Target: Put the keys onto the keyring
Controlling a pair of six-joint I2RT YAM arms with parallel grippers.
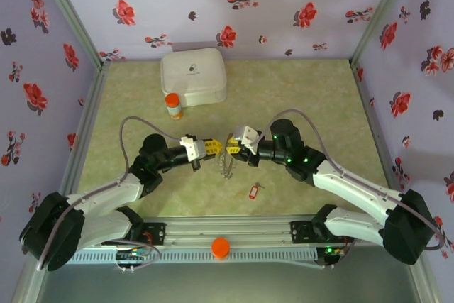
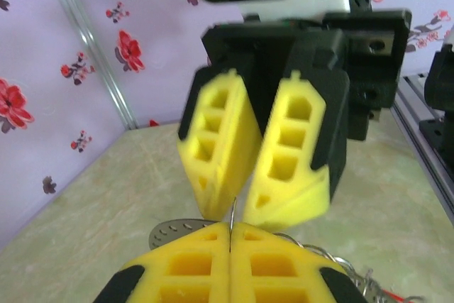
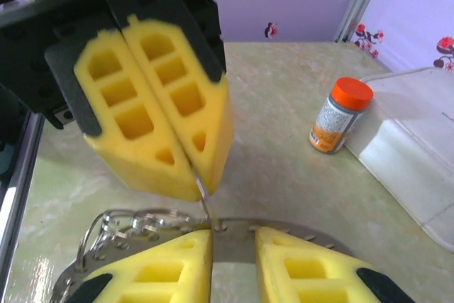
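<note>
1. Pale green-beige marbled tabletop, closed in by lilac flowered walls at the back and both sides.
2. Bears a white rounded-square plastic case, lying flat at the far middle.
3. Bears a small upright bottle with an orange cap, just beside the case's near left corner.
4. Bears a small key with a red oblong plastic tag right of centre towards the near edge, well apart from the bottle.
5. Ends nearest in a grey metal rail, with a small orange round cap on it.
</note>
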